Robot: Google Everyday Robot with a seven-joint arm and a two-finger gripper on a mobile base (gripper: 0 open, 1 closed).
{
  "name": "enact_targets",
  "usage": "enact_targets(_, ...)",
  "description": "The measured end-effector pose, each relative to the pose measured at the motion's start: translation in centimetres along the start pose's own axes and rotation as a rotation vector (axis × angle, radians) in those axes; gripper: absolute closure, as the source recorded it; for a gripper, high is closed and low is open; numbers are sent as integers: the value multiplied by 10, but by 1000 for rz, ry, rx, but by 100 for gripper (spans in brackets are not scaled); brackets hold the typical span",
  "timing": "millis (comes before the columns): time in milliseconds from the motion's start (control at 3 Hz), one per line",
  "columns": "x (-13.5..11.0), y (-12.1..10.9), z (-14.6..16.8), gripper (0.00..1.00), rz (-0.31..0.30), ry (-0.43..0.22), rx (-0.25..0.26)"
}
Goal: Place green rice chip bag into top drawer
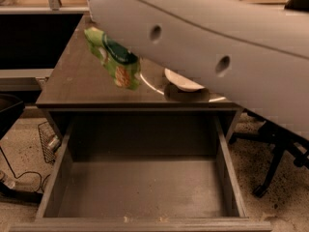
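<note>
The green rice chip bag point(115, 58) hangs in the air above the left part of the tabletop, tilted, with its dark green logo patch facing up. It hangs from the end of my large pale arm point(212, 42), which crosses the top of the view. My gripper point(92, 28) is at the bag's right side edge, mostly hidden behind the arm, and holds the bag. The top drawer point(225, 168) is pulled out wide open below the table's front edge. Its flat bottom is bare.
A white bowl point(182, 81) stands on the grey-brown table point(72, 83), partly under the arm, with a dark patch just in front of it. A wire basket point(48, 141) and cables lie on the floor at left. An office chair base point(270, 170) stands at right.
</note>
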State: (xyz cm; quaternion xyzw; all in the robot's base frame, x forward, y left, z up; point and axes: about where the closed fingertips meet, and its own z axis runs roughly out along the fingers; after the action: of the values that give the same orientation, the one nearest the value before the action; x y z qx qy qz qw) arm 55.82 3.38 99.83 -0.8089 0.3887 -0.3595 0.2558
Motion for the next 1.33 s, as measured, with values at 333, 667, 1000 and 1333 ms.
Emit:
enact_targets(333,2,66,53,100,192,-107,-69)
enact_targets(667,-2,103,61,100,269,-158,-110)
enact_targets(1000,-20,141,33,100,299,-231,-169)
enact_targets(1333,-51,174,6,100,354,-268,-179)
